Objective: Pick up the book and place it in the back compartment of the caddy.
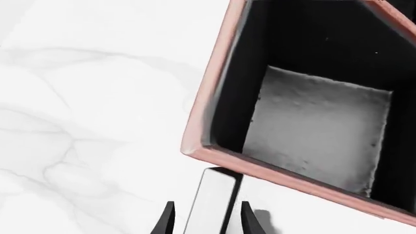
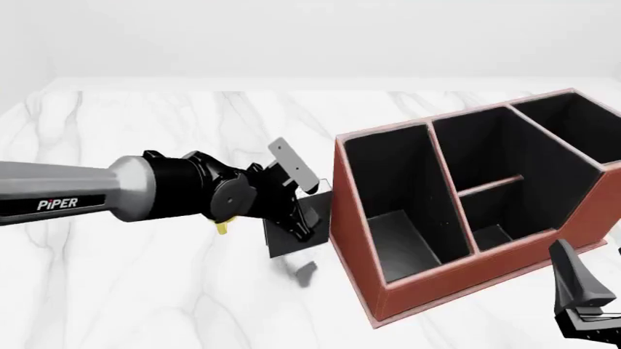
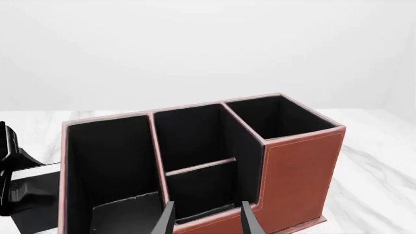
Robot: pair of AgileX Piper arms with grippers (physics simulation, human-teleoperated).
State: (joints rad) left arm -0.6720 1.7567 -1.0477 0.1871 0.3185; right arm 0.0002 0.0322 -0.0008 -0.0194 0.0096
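Note:
My left gripper (image 2: 296, 222) is open around the book (image 2: 281, 243), a thin black hardcover standing on the table just left of the caddy (image 2: 466, 280). In the left wrist view the book's white page edge (image 1: 211, 204) sits between the fingers (image 1: 167, 219), close to the caddy's reddish rim (image 1: 273, 170), with a black-lined slot beyond it. My right gripper (image 2: 587, 309) is open and empty at the front right, in front of the caddy. In the right wrist view its fingers (image 3: 250, 222) face the caddy (image 3: 299, 165), and the book (image 3: 32, 195) shows at the left.
A bit of the yellow mug (image 2: 222, 228) shows under the left arm. The caddy has a tall left slot (image 2: 388, 182), a divided middle slot (image 2: 490, 185) and a far right slot (image 2: 572, 123). The table (image 2: 145, 291) is white marble.

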